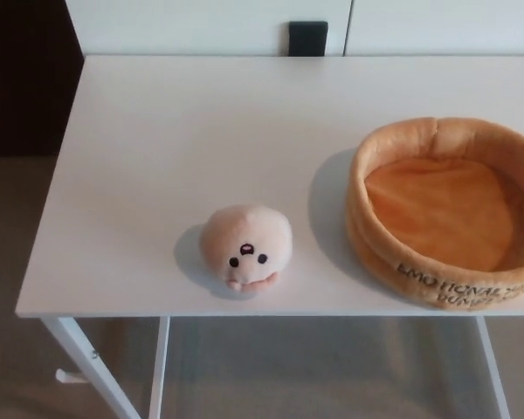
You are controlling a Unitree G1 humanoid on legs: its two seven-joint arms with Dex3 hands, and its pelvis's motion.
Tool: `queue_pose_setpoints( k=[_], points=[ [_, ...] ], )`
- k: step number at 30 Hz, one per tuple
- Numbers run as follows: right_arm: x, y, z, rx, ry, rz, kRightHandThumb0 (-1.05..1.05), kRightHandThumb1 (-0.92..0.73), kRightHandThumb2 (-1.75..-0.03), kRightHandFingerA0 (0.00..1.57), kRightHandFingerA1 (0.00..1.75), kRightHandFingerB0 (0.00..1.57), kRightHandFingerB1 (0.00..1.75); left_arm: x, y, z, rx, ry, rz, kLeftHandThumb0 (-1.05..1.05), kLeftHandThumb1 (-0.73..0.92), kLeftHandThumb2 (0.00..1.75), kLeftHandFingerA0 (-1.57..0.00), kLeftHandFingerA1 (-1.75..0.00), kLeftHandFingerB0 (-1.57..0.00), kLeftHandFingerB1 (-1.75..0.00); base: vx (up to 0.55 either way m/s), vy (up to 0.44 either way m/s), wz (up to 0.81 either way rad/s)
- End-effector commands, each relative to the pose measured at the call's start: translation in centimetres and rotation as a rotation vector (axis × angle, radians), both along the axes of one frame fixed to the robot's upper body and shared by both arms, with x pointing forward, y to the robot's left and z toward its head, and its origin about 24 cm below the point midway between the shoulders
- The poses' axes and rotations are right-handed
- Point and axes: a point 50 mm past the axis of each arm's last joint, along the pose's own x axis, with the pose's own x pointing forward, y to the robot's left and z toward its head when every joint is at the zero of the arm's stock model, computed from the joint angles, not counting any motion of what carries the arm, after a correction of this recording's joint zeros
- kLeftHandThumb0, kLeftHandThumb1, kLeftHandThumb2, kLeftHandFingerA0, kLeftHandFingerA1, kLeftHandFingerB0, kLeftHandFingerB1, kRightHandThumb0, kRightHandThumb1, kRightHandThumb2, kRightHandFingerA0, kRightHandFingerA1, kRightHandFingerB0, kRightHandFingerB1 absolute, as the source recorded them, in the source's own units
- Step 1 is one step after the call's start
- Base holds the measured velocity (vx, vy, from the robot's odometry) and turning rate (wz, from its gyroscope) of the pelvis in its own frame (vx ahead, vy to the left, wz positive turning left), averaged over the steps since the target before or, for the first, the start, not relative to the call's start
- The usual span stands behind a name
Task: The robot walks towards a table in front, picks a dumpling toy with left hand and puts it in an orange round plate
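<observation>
A pale peach dumpling toy (245, 246) with a small dark face sits on the white table (183, 140), near its front edge and left of centre. To its right stands the orange round plush plate (450, 211), a soft basket with a raised rim and black lettering on its front; nothing lies inside it. A gap of bare tabletop separates toy and plate. Neither of my hands shows in the head view.
The table's white legs (92, 362) run down to a grey floor below the front edge. A white wall or cabinet with a dark block (307, 37) stands behind the table. A dark area lies beyond the table's left edge.
</observation>
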Motion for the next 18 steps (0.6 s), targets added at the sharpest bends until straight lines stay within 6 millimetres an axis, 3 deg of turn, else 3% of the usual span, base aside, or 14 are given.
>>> queue_pose_setpoints(
  k=[1,2,3,5,6,7,10,11,13,14,15,16,17,18],
  points=[
    [-0.1,-0.4,0.1,-0.011,0.003,-0.023,-0.52,-0.66,-0.60,0.57,0.54,0.36,0.32,0.6,-0.8,0.8,0.012,-0.138,-0.078,-0.36,0.46,0.62,-0.30,-0.39,-0.27,-0.35,-0.02,-0.108,0.04],
    [-0.1,-0.3,0.1,-0.011,0.004,-0.022,-0.52,-0.66,-0.60,0.57,0.54,0.36,0.32,0.8,-0.9,0.9,0.009,-0.165,-0.083,-0.36,0.46,0.62,-0.30,-0.39,-0.27,-0.35,-0.03,-0.100,0.04],
    [-0.2,-0.1,-0.1,-0.002,0.005,-0.020,-0.55,-0.52,-0.88,0.55,0.66,0.28,0.47,1.0,-1.4,1.2,0.007,-0.211,-0.119,-0.36,0.47,0.62,-0.31,-0.38,-0.27,-0.36,-0.01,-0.096,0.03],
    [-0.5,0.0,-0.2,0.000,0.013,-0.016,-0.55,-0.53,-0.88,0.55,0.66,0.28,0.47,1.0,-2.0,1.5,0.011,-0.247,-0.161,-0.30,0.51,0.55,-0.37,-0.34,-0.28,-0.31,-0.01,-0.047,0.01],
    [-0.7,0.1,-0.2,-0.006,0.022,-0.009,-0.52,-0.67,-0.61,0.56,0.50,0.36,0.32,1.0,-2.7,2.2,-0.003,-0.310,-0.212,-0.34,0.47,0.61,-0.31,-0.37,-0.28,-0.36,0.00,0.000,0.00],
    [-0.8,0.0,-0.3,-0.012,0.027,-0.004,-0.58,-0.55,-0.89,0.47,0.58,0.28,0.46,0.8,-3.3,2.8,-0.014,-0.350,-0.249,-0.29,0.51,0.55,-0.36,-0.34,-0.28,-0.31,0.00,0.000,0.00],
    [-0.6,-0.1,-0.1,-0.023,0.023,0.015,-0.56,-0.54,-0.89,0.46,0.59,0.27,0.47,0.4,-4.7,5.0,-0.063,-0.471,-0.316,-0.40,0.45,0.63,-0.30,-0.39,-0.27,-0.36,0.00,0.000,0.00],
    [-0.4,-0.2,-0.1,-0.020,0.017,0.009,-0.51,-0.67,-0.61,0.50,0.52,0.35,0.32,0.5,-5.4,6.5,-0.082,-0.542,-0.357,-0.43,0.45,0.64,-0.26,-0.38,-0.22,-0.36,0.00,0.000,0.00],
    [-0.2,-0.2,0.0,-0.015,0.004,-0.002,-0.50,-0.67,-0.60,0.49,0.50,0.35,0.32,0.7,-6.6,9.8,-0.110,-0.687,-0.444,-0.41,0.45,0.62,-0.27,-0.36,-0.23,-0.35,0.00,0.000,0.00],
    [-0.2,-0.2,0.0,-0.015,0.002,-0.002,-0.50,-0.67,-0.60,0.49,0.50,0.35,0.32,0.7,-6.9,10.4,-0.113,-0.710,-0.456,-0.41,0.45,0.62,-0.27,-0.36,-0.23,-0.35,0.00,0.000,0.00],
    [0.3,-0.3,0.2,-0.021,-0.005,-0.003,-0.50,-0.67,-0.60,0.56,0.56,0.35,0.32,1.7,-8.0,13.8,-0.113,-0.832,-0.514,-0.23,0.33,0.88,-0.10,-0.50,-0.10,-0.50,0.00,0.000,0.00],
    [0.5,-0.4,0.3,-0.024,-0.008,-0.007,-0.56,-0.54,-0.88,0.53,0.64,0.27,0.46,2.4,-9.1,16.7,-0.112,-0.923,-0.561,-0.44,0.41,0.62,-0.29,-0.37,-0.19,-0.35,0.00,0.000,0.00],
    [0.4,-0.5,0.3,-0.024,-0.010,-0.014,-0.56,-0.53,-0.87,0.52,0.63,0.27,0.46,3.3,-10.0,19.6,-0.105,-1.015,-0.611,-0.23,0.32,0.86,-0.06,-0.49,-0.06,-0.48,0.00,0.000,0.00],
    [0.4,-0.5,0.3,-0.025,-0.012,-0.018,-0.56,-0.53,-0.87,0.52,0.63,0.27,0.46,3.8,-10.5,21.4,-0.097,-1.076,-0.649,-0.23,0.32,0.86,-0.06,-0.49,-0.06,-0.48,0.00,0.000,0.00]
  ],
)
